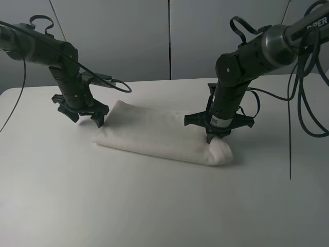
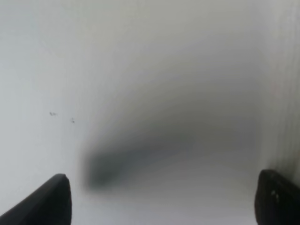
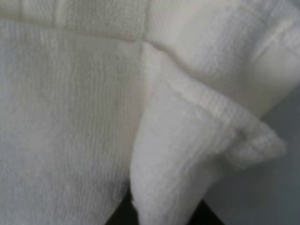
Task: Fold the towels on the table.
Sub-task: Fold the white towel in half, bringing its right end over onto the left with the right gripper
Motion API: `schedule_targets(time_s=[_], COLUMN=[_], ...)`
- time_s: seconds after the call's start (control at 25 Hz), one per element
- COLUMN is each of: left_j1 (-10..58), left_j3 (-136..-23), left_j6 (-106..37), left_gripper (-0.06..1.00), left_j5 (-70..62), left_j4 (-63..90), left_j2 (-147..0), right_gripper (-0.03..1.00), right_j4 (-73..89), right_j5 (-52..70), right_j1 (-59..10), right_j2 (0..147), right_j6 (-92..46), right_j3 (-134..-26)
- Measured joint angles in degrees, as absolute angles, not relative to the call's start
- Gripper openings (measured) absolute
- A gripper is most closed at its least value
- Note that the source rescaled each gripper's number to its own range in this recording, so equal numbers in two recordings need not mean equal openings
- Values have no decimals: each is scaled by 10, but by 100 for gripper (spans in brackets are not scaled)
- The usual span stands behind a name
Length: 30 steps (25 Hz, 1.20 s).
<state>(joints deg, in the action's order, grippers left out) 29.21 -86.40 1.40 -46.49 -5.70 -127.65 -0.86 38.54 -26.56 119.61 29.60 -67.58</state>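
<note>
White towel (image 1: 154, 136) in tight right gripper (image 1: 215, 138); left gripper (image 1: 88, 121) wide, just beside.

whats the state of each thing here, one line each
towel: folded into a long band, lying on the table, right end bunched up
left gripper: open, empty, beside the towel's left end
right gripper: shut on the towel's right end

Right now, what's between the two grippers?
Only the towel, lying on the table from beside the open left gripper to the right gripper, shut on its end. Exterior high view shows it.
</note>
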Motion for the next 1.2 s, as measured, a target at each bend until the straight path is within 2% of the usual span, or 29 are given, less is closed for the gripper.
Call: schedule_targets(time_s=[0.6,0.92,1.2], left_j1=[292,292,292], left_j3=[-895,-905,-905], left_j6=[9,-33,-40], left_gripper=[100,100,100], left_j5=[-496,-499,-495], left_j4=[-55,14,15], left_j2=[-1266,-1261,-1281], right_gripper=[0,0,0], right_j4=[0,0,0], right_j5=[385,385,384], right_j1=[-266,-266,-265], right_j2=[1196,1196,1196], right_j6=[276,274,266], right_j3=[-676,-676,-676])
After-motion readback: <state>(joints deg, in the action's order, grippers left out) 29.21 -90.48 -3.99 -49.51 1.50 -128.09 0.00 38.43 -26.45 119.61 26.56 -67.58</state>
